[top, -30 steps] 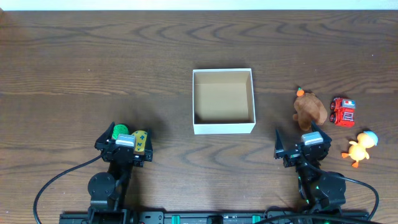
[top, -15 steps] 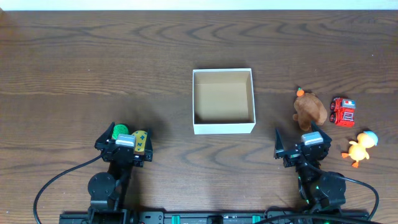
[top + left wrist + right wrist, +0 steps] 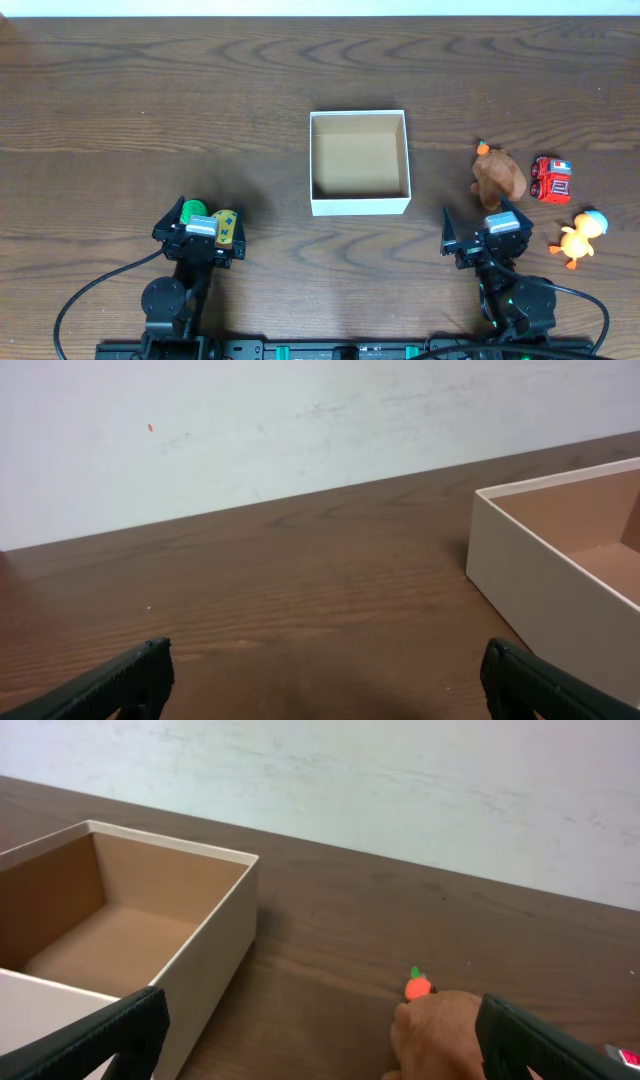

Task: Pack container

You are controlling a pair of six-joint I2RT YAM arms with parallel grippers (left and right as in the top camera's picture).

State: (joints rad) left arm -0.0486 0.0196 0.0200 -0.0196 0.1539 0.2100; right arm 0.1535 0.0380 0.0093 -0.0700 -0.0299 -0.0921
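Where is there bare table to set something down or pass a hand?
Free: the whole far strip behind the container; the wide left stretch between the container and the yellow toy; the gap between container and brown toy. Crowded: the right, around brown toy, red truck and duck.

The dark wooden tabletop [image 3: 120,100] carries one square shallow white-walled box with a tan cardboard inside [image 3: 360,206]. Five small toys lie on it too: one brown furry animal figure [image 3: 499,176], one red toy truck [image 3: 551,179], one yellow duck with a pale blue cap [image 3: 580,238], one green round piece [image 3: 192,209] and one yellow block with blue marks [image 3: 227,222].
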